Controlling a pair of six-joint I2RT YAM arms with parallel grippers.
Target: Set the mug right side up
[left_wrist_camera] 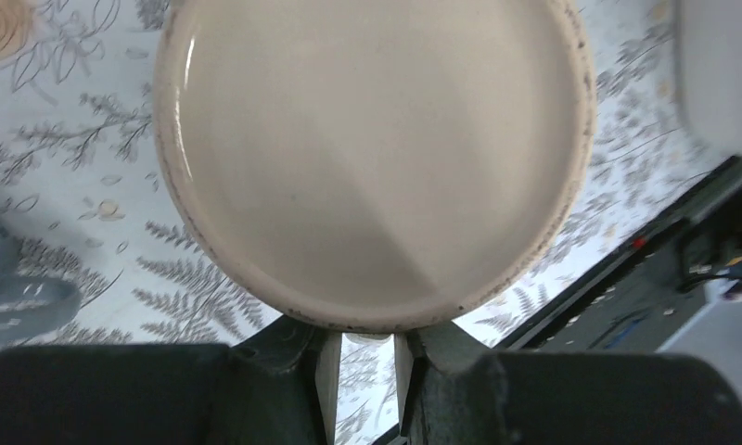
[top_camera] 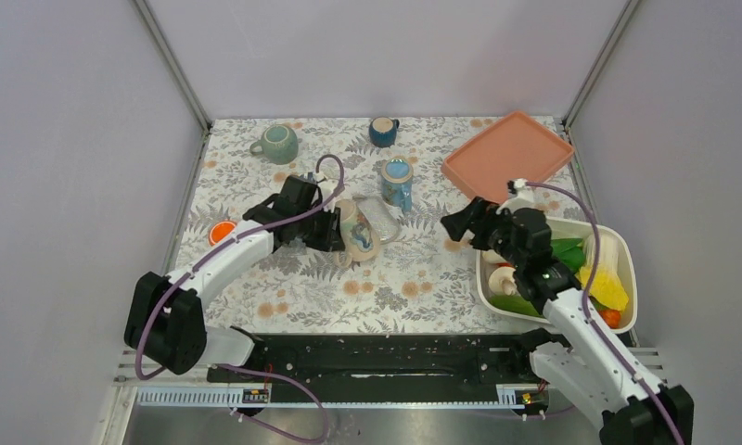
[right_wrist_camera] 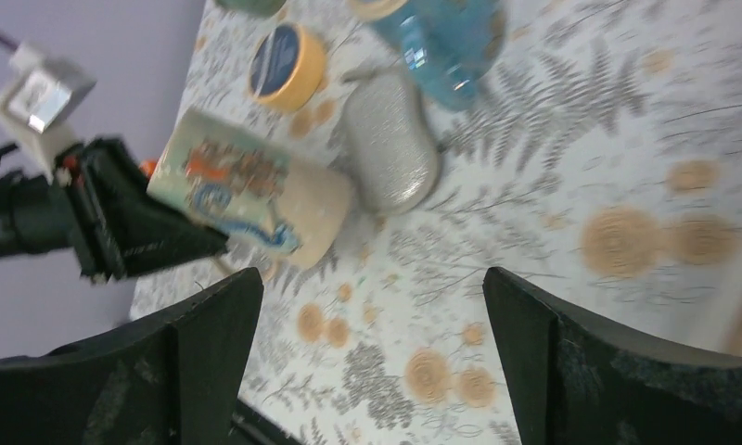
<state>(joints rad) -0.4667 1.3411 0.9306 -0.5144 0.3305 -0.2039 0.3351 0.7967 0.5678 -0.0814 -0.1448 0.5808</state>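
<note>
- Top view: the mug (top_camera: 360, 232) is held tilted above the table near the middle, just beside a grey oval object (top_camera: 383, 215). The left gripper (top_camera: 328, 230) is at its base end. The right gripper (top_camera: 455, 225) hangs well apart, jaws spread wide and holding nothing. A white bin (top_camera: 632, 278) at the right holds vegetables: yellow and green pieces, a mushroom and something red. The pink tray (top_camera: 506, 153) behind it carries nothing that shows.
- Left wrist view: the mug's cream underside fills the frame. The fingers (left_wrist_camera: 323, 371) stand nearly together right under the rim. Whether they pinch the rim or the handle cannot be told. A firm hold looks worth confirming before the base swings down, since a thin bite on a glazed edge may slip.
- Right wrist view: the mug's mouth end sits close to the grey object. The pivot would best swing away from it, with the base set flat before release.
</note>
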